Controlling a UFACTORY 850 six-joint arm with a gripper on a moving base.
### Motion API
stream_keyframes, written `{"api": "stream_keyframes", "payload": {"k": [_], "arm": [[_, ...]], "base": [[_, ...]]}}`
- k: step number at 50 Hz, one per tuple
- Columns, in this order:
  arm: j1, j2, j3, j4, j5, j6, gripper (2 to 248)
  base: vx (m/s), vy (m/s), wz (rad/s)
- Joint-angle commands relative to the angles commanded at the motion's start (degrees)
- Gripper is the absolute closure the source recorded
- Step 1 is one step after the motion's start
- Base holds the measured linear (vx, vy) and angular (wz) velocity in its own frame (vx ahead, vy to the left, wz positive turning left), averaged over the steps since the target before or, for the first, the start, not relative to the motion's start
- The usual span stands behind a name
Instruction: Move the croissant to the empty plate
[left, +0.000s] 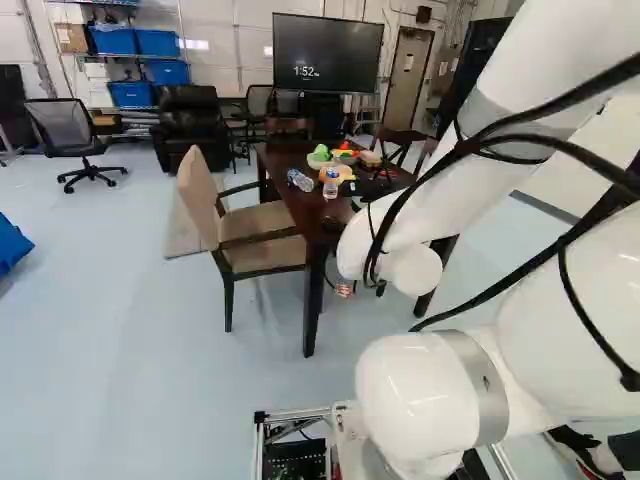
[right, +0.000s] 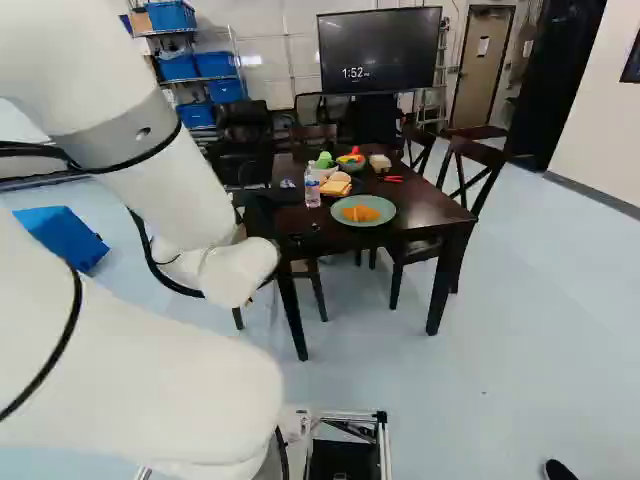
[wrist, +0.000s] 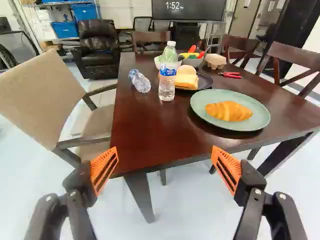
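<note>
At the right base view's table edge, the dark gripper (right: 268, 214) shows partly beyond my white wrist. In the wrist view the gripper (wrist: 165, 167) stands open, its orange pads wide apart with nothing between them, just short of the table's near edge. The golden croissant (wrist: 229, 111) lies on a pale green plate (wrist: 200, 106), ahead of the finger on the red pliers' side. Behind the bottle, a dark plate (wrist: 204, 80) bears bread slices (wrist: 186, 80) and a rounded bun. The green plate (right: 385, 207) also shows in the right base view.
On the dark wooden table (wrist: 145, 135) stand an upright water bottle (wrist: 167, 72), a lying bottle (wrist: 139, 81), bowls with colourful toy food, a small carton (wrist: 215, 61) and red pliers (wrist: 230, 75). A beige armchair (left: 262, 240) stands beside the table; dark wooden chairs (right: 470, 175) stand opposite.
</note>
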Motion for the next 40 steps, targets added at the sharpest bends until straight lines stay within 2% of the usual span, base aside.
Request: {"api": "stream_keyframes", "payload": {"k": [40], "arm": [[0.04, 0.12, 0.41, -0.14, 0.72, 0.67, 3]], "base": [[0.0, 0.0, 0.0]]}}
